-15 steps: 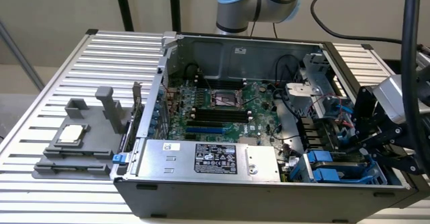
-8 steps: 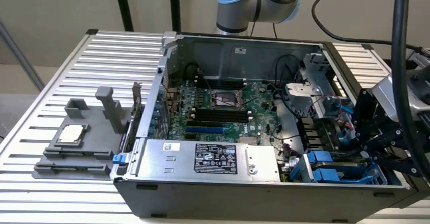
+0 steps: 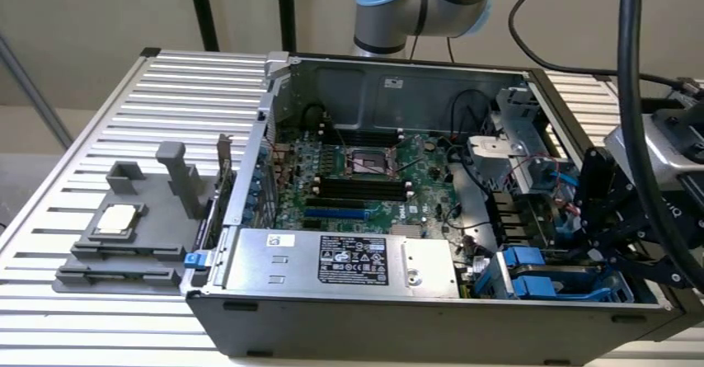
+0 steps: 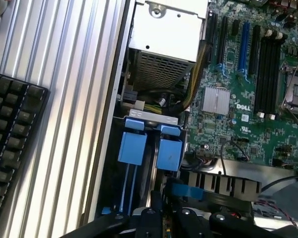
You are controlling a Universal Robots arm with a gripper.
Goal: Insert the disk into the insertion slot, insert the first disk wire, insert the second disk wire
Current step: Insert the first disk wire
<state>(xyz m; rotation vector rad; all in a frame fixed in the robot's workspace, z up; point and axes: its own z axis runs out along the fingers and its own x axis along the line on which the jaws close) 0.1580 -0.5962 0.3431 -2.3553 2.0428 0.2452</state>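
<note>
The open computer case (image 3: 440, 218) sits on the ribbed metal table (image 3: 165, 95). The tool (image 3: 621, 239) hangs low over the case's lower right corner, right at the insertion slot (image 3: 533, 272) with its blue clips (image 4: 131, 146). In the wrist view the tool (image 4: 164, 215) is just beside those clips, and a narrow grey edge (image 4: 153, 173) runs between them towards it. That edge could be the disk standing in the bay, though I cannot be sure. The tool is clenched, most likely on something. Thin red and blue wires (image 3: 550, 173) lie loose near the cage. I'd judge the work is at the disk step, with neither wire visibly plugged in.
</note>
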